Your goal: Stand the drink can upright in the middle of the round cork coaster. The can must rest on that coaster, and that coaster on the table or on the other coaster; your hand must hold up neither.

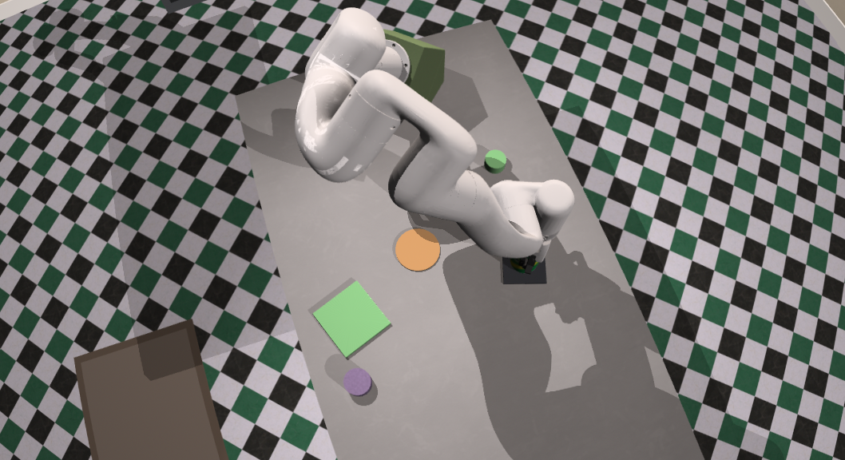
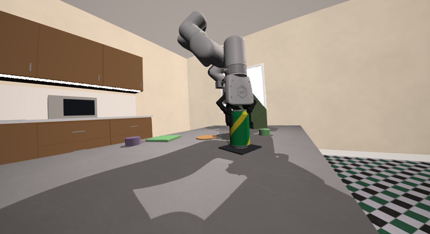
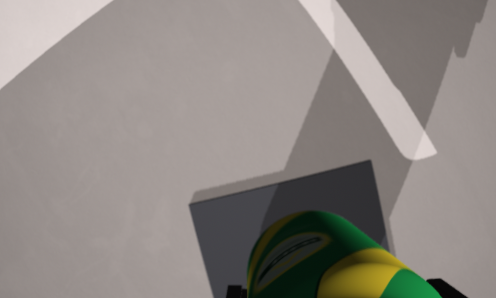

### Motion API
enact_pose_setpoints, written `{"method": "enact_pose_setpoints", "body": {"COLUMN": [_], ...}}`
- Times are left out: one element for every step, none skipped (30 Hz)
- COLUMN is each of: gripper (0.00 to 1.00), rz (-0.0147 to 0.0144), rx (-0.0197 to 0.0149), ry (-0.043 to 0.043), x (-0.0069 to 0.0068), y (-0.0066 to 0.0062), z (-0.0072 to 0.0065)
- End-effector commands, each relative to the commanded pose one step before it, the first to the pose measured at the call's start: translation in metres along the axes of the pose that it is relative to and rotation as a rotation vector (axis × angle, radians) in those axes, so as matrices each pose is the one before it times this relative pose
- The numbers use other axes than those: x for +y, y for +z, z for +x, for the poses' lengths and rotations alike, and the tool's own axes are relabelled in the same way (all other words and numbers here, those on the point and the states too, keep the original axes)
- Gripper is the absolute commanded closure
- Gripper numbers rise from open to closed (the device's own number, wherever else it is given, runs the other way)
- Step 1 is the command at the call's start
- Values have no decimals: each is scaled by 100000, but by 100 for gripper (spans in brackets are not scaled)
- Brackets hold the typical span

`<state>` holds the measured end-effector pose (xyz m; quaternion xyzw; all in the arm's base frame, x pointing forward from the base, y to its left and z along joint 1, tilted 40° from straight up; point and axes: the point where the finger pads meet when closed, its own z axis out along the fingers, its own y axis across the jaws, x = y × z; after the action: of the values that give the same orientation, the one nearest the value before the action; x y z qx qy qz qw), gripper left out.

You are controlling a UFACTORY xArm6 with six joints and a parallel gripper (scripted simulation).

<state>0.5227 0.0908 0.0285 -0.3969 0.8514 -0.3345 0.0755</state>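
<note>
The green drink can (image 2: 239, 128) with a yellow stripe stands upright on a dark square coaster (image 2: 239, 148) on the right side of the table. My gripper (image 2: 239, 114) comes down from above and is shut on the can's upper part. In the wrist view the can (image 3: 334, 260) fills the lower edge over the dark coaster (image 3: 289, 210). In the overhead view my arm hides most of the can (image 1: 520, 267). The round cork coaster (image 1: 418, 250) lies flat and bare to the left of the can; it also shows in the side view (image 2: 206, 137).
A green square mat (image 1: 351, 318) and a purple puck (image 1: 357, 382) lie toward the table's front left. A small green puck (image 1: 495, 159) sits behind the can. The arm's green base block (image 1: 419, 61) stands at the far end. The table's right edge is near the can.
</note>
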Motion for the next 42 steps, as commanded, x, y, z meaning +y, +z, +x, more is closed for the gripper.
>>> {"method": "enact_pose_setpoints", "body": {"gripper": [100,100,100,100,100,100,100,100,100,100,100,100,100,100,100,100,100,100,100,100,100,100,100,100,100,100,100,100,100,100,100,100,100,100,100,100,100,100,100,100,100,100], "rz": [91,0,0,0,0,0,0,0,0,0,0,0,0,1,4,9,16,23,29,32,0,0,31,25,14,-2,-22,-46,-71,7,84,53,25,2,-17,-30,-36,0,0,-37,-34,-27], "rx": [-196,0,0,0,0,0,0,0,0,0,0,0,0,0,0,1,2,3,4,4,0,0,4,3,2,0,-3,-6,-10,0,10,7,3,0,-2,-4,-4,0,0,-5,-4,-3], "ry": [48,0,0,0,0,0,0,0,0,0,0,0,0,0,1,3,4,6,8,9,0,0,9,8,5,1,-5,-13,-21,2,27,18,10,2,-4,-9,-12,0,0,-13,-12,-10], "x": [-53,0,0,0,0,0,0,0,0,0,0,0,0,0,-2,-4,-7,-10,-12,-13,0,0,-13,-10,-6,1,9,19,30,-1,-32,-21,-11,-2,5,10,13,0,0,13,12,10], "y": [-78,0,0,0,0,0,0,0,0,0,0,0,0,-4,-26,-65,-117,-179,-245,-314,0,0,-381,-444,-501,-550,-588,-616,-632,-642,-642,-624,-594,-553,-502,-444,-380,0,0,-312,-244,-177], "z": [-78,0,0,0,0,0,0,0,0,0,0,0,0,0,-1,-4,-6,-9,-11,-12,0,0,-12,-9,-5,1,8,17,26,0,-27,-17,-8,0,6,10,12,0,0,12,11,9]}}
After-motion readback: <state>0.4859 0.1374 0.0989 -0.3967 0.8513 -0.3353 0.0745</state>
